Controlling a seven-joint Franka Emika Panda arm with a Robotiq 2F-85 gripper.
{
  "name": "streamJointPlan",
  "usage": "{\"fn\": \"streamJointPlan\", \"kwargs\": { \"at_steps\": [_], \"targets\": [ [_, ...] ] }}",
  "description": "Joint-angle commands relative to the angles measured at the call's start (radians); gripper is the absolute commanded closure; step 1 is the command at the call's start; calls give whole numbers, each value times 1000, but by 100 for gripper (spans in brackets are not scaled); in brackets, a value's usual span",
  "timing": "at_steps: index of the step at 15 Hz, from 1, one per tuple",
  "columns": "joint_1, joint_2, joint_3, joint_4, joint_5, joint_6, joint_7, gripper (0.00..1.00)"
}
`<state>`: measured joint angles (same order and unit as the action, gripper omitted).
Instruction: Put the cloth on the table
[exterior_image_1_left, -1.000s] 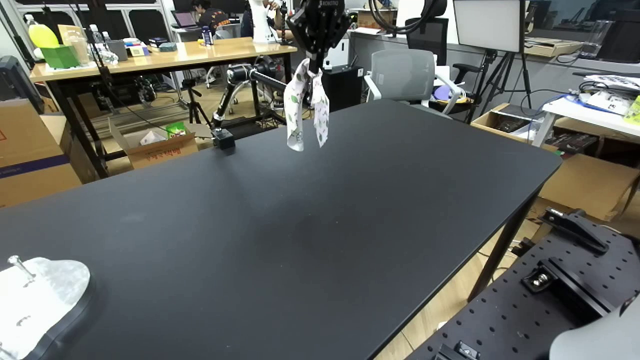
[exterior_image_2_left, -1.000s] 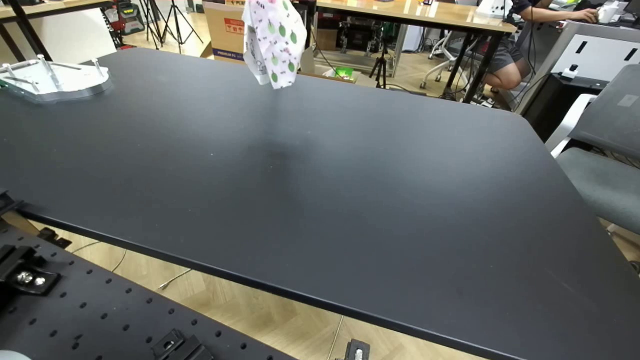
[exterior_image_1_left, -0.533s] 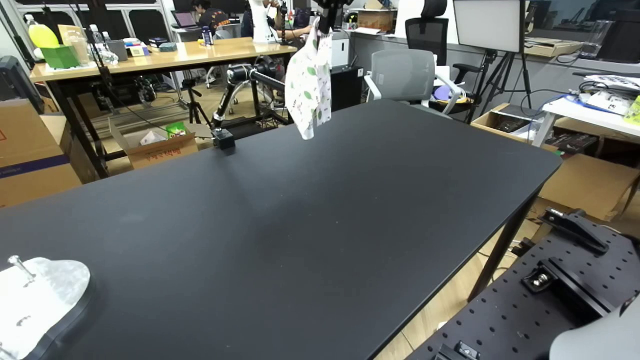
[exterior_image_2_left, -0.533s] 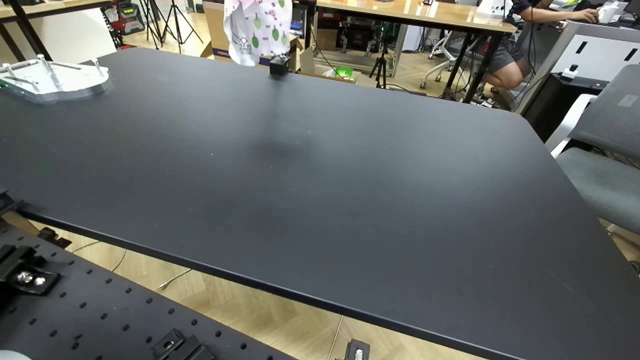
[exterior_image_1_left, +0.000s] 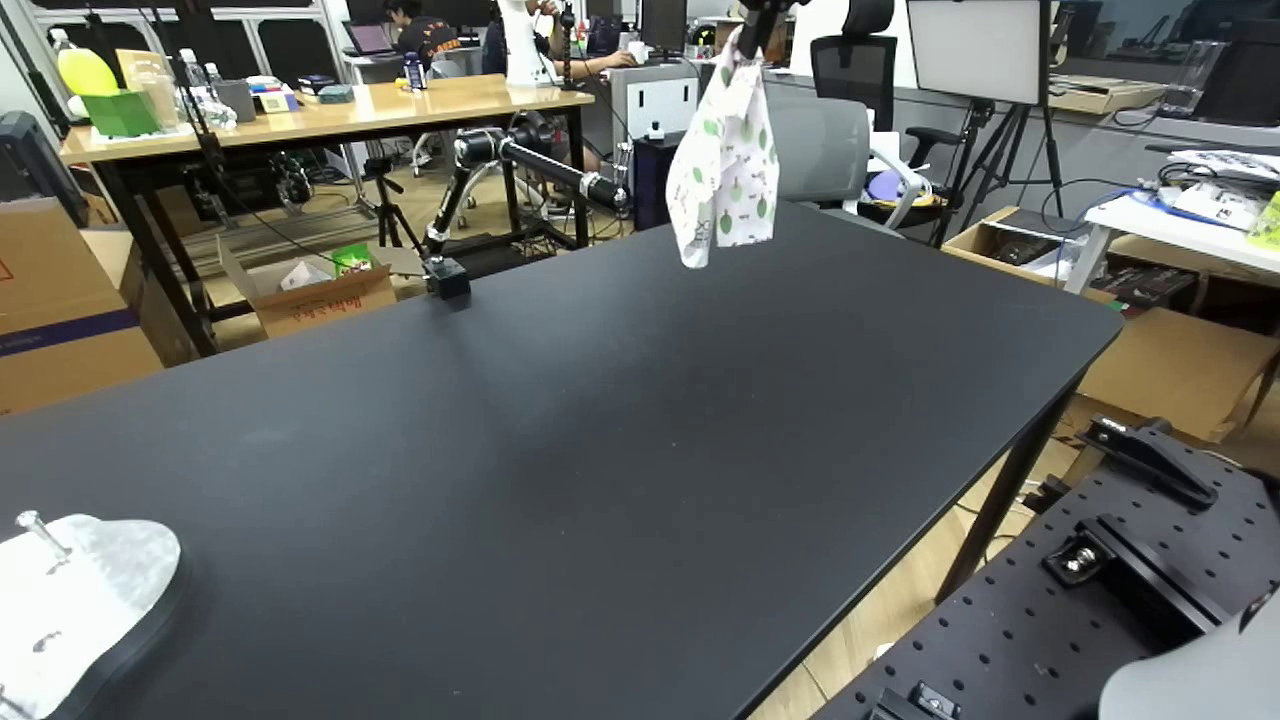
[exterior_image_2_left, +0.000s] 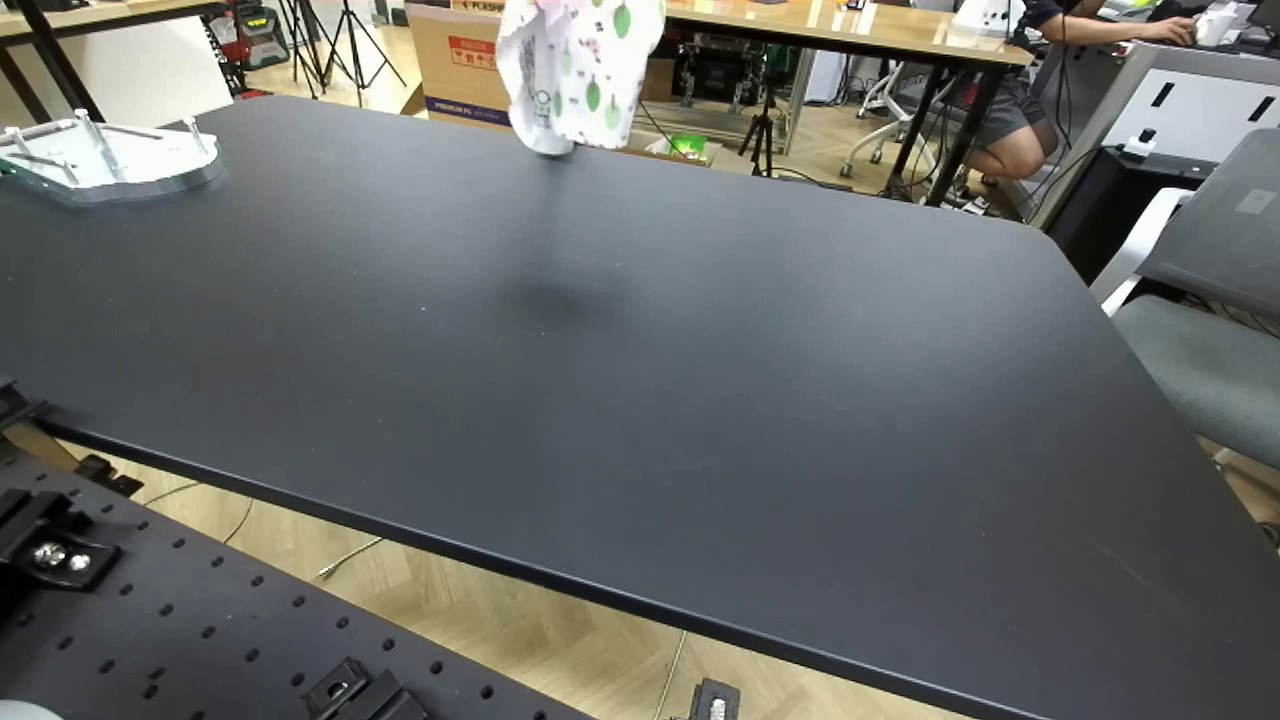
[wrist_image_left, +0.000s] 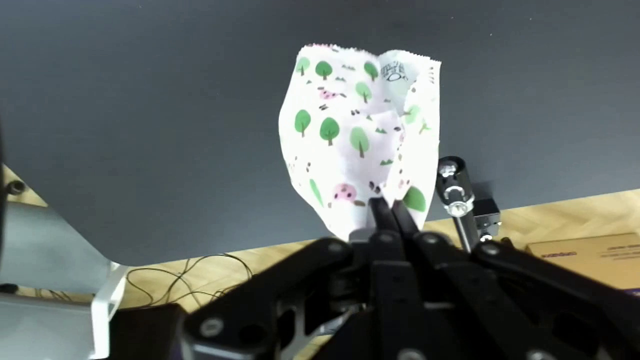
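The cloth (exterior_image_1_left: 722, 165) is white with green trees and small pink figures. It hangs above the far edge of the black table (exterior_image_1_left: 600, 450) in both exterior views (exterior_image_2_left: 585, 80). My gripper (exterior_image_1_left: 752, 42) is shut on the cloth's upper part, and the cloth drapes down from it. In the wrist view the two fingertips (wrist_image_left: 389, 205) are close together with the cloth (wrist_image_left: 345, 115) pinched between them and hanging above the table (wrist_image_left: 150, 125). In an exterior view the gripper is out of the frame above the table (exterior_image_2_left: 640, 400).
A black jointed stand (exterior_image_1_left: 447, 278) is fixed at the table's far edge, near the cloth in the wrist view (wrist_image_left: 456, 187). A white plate with metal posts (exterior_image_1_left: 90, 570) lies at one table end. A grey chair (exterior_image_1_left: 815, 150) stands beyond the table.
The gripper and hanging cloth have moved, lately to the right in both exterior views. The cloth has swung and turned, showing more of its printed face. It stays held.
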<state>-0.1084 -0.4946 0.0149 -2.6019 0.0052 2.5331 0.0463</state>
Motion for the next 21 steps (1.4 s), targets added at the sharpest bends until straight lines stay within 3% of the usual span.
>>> {"fn": "streamJointPlan", "kwargs": {
  "at_steps": [1, 7, 12, 16, 21],
  "targets": [
    [-60, -9, -21, -34, -2, 13, 120, 99],
    [-80, 53, -55, -11, 25, -10, 139, 99],
    [-15, 114, -110, 59, 37, -170, -51, 99],
    [-38, 176, -100, 116, -30, -204, -58, 99],
    [-68, 201, -97, 97, -177, -208, -60, 99]
  ]
}}
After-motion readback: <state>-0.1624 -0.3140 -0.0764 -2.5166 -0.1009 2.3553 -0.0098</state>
